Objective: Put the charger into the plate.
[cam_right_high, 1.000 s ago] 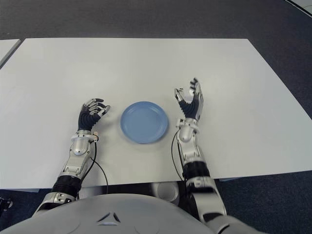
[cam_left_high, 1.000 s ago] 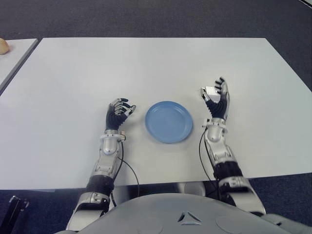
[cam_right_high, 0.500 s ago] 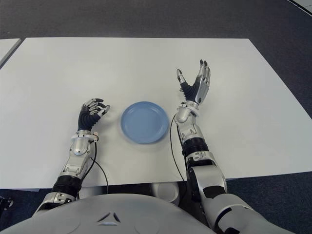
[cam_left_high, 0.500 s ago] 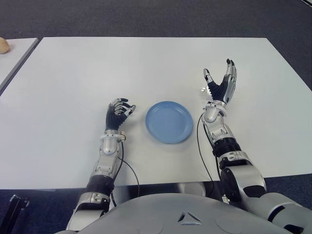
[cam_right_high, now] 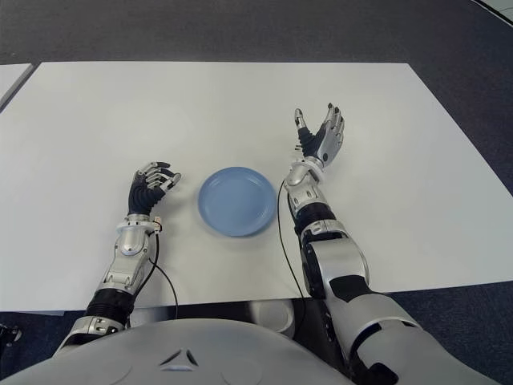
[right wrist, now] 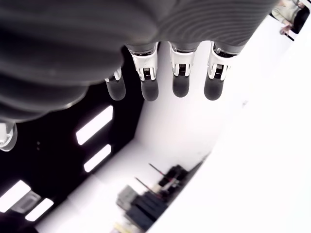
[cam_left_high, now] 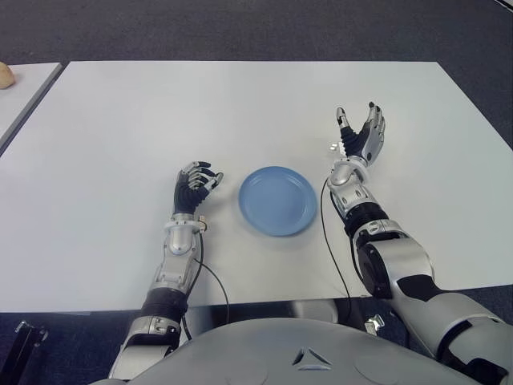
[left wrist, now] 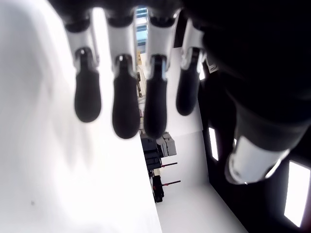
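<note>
One small white charger (cam_left_high: 333,147) lies on the tabletop (cam_left_high: 240,104) just beside my right hand (cam_left_high: 362,143), right of the empty blue plate (cam_left_high: 277,200). Risk: spread, empty fingers (right wrist: 181,73) nudge it away. Left hand (cam_left_high: 195,186) sits left of the plate, loosely curled, holding nothing.

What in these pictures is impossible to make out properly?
- Charger: the left eye view shows only a tiny white speck beside the open right hand, too small to be sure of.
- Tan thing at the far left: cut off by the left eye view's edge.
- Wrist views: only fingers and background, no plate. The idle left hand shows left of the plate.
</note>
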Action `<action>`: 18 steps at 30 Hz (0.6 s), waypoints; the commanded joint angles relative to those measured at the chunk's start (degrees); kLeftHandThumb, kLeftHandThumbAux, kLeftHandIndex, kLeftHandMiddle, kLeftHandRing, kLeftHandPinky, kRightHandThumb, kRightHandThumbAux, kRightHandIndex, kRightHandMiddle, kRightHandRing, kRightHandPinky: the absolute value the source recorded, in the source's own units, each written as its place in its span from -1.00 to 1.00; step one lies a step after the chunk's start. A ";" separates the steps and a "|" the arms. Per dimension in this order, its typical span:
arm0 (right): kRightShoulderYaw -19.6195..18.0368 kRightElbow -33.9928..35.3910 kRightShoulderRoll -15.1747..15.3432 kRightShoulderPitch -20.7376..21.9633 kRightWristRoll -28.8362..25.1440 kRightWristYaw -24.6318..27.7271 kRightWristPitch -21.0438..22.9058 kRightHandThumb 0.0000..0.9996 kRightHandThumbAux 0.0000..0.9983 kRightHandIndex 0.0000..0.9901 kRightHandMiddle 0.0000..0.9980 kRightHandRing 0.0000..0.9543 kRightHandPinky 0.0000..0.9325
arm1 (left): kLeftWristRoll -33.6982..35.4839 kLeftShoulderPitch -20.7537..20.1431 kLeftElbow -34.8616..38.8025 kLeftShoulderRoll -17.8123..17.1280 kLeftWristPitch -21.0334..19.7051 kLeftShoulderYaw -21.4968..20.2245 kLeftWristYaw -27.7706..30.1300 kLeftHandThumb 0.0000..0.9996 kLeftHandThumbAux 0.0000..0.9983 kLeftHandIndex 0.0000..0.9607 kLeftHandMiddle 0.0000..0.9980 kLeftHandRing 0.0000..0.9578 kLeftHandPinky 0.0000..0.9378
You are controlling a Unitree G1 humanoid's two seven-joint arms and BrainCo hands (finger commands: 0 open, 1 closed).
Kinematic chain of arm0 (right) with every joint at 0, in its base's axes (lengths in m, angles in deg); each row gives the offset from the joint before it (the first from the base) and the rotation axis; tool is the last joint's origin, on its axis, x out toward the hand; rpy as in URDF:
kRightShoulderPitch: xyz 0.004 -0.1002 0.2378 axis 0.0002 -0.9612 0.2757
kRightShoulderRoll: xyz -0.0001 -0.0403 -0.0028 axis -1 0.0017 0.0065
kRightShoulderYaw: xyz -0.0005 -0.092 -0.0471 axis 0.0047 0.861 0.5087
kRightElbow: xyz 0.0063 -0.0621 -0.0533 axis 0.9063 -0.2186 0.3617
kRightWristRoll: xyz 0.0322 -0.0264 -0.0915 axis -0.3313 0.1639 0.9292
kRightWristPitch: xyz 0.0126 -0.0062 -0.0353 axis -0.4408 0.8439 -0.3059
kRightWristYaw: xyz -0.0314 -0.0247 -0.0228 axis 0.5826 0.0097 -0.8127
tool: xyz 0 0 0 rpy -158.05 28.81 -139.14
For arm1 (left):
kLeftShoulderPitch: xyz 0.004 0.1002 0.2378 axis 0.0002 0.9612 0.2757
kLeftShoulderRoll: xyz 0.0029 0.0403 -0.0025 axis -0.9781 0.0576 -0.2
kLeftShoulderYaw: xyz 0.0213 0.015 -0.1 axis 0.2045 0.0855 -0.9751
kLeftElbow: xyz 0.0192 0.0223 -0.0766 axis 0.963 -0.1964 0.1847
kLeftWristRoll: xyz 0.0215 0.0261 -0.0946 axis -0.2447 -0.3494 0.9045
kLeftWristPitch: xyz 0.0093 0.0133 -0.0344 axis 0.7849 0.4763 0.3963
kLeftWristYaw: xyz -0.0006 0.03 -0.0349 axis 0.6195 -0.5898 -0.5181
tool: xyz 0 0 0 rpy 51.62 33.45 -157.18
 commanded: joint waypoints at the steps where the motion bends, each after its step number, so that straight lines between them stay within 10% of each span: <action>1: -0.27 -3.50 -1.15 1.55 -2.28 0.34 3.37 0.12 -0.56 -1.00 -1.00 -1.00 -1.00 | 0.53 0.48 1.02 0.16 -1.07 -0.07 0.46 0.66 0.36 -0.19 0.01 0.29 0.28; 18: 4.09 -7.92 0.03 4.60 -2.91 14.58 21.70 0.19 -0.67 -1.00 -1.00 -1.00 -1.00 | 0.68 0.20 0.85 0.40 -0.90 -0.18 -0.11 0.66 0.36 -0.20 0.01 0.29 0.28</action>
